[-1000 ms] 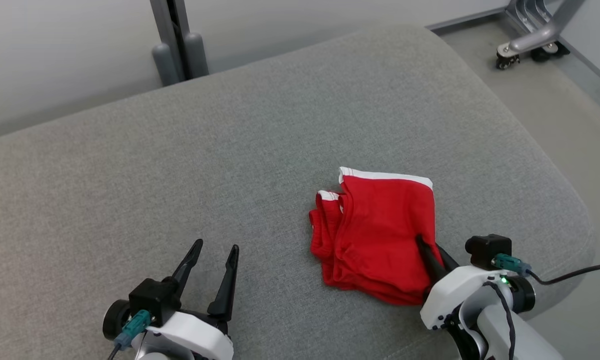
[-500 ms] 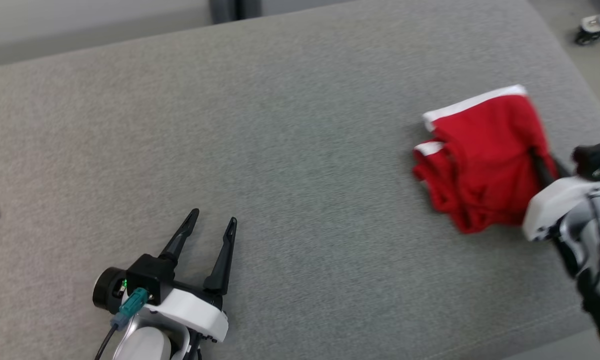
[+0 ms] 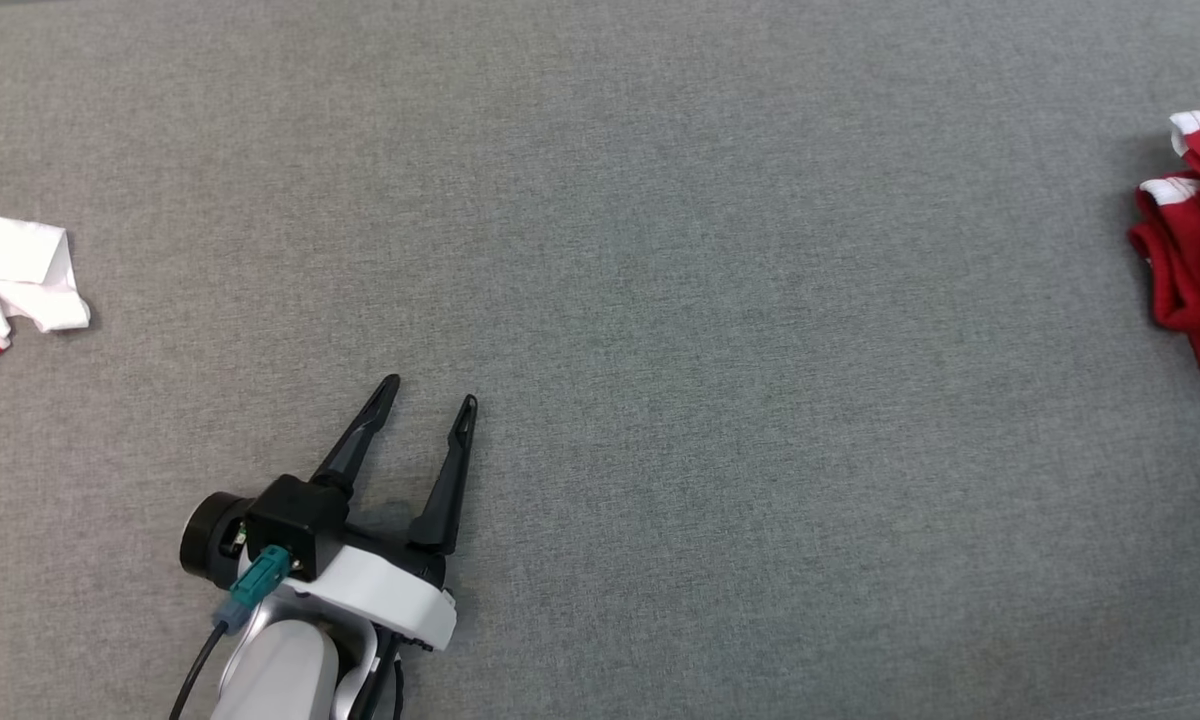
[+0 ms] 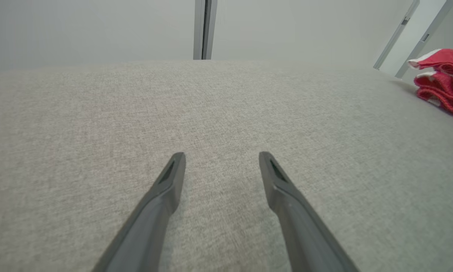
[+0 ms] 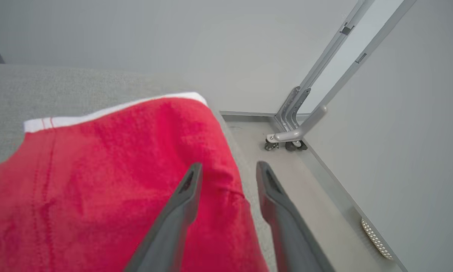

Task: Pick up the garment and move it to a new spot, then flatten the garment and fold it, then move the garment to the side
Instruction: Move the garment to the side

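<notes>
The folded red garment (image 3: 1195,260) with a white waistband lies on the grey cushion (image 3: 660,300) at the far right edge of the head view. It also sits at the right of the left wrist view as the red garment (image 4: 443,83). In the right wrist view the garment (image 5: 117,158) spreads under my right gripper (image 5: 229,164), close to the cushion's right edge. That gripper's jaws stand apart over the cloth's right border and clamp nothing. My left gripper (image 3: 430,392) rests open and empty low on the cushion, far left of the garment; its own view shows the left gripper (image 4: 222,155) over bare fabric.
A second cloth (image 3: 15,265), red and white, lies crumpled at the cushion's far left. Beyond the cushion's right edge is floor, with a metal frame on casters (image 5: 287,139). A grey post (image 4: 203,30) stands behind the cushion.
The head camera has swung left and down, so the garment now sits at the picture's right edge. My right gripper's jaws have parted from the garment. The left gripper has moved sideways and a little lower.
</notes>
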Robot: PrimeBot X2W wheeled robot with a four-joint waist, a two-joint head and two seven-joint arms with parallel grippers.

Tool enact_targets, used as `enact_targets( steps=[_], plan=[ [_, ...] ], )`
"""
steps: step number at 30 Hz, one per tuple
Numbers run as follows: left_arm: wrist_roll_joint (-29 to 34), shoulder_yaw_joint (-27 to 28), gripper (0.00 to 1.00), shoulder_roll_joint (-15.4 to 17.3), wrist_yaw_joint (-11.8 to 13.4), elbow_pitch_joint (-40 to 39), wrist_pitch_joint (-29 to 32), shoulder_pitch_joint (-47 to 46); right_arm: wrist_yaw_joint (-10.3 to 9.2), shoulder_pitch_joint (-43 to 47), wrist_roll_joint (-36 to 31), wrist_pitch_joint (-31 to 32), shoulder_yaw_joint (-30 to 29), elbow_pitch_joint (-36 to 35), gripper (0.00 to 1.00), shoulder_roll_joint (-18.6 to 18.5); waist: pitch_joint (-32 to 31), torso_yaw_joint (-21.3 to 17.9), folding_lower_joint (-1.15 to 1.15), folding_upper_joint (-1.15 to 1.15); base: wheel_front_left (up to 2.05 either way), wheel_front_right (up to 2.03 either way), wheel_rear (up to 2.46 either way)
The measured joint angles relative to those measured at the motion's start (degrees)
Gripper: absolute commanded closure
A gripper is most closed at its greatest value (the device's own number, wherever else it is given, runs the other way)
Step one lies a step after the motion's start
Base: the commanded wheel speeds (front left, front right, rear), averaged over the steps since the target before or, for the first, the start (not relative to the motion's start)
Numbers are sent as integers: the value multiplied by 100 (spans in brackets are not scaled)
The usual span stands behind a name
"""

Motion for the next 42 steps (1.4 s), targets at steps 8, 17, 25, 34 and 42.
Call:
enact_targets(
  steps=[8,17,25,34,42],
  plan=[
    [-22,159,0,-8,0,94,1,40,0,313,-995,-2,-1466,-1133,0,460,-215,52,0,0,0,0,0],
    [-2,559,0,-32,0,185,1,272,0,1276,-899,-2,-917,-2784,0,1768,-805,153,0,0,0,0,0],
    [-163,669,0,-43,67,253,0,513,0,2277,-399,-1,-74,-3540,0,2181,-1262,363,0,0,0,0,0],
    [-244,777,0,-46,233,369,1,849,0,3293,-69,-2,427,-3864,0,2449,-1782,601,0,0,0,0,0],
    [-275,879,0,-47,345,444,1,1165,0,3820,58,-1,680,-4023,0,2516,-2258,694,0,0,0,0,0]
  ],
)
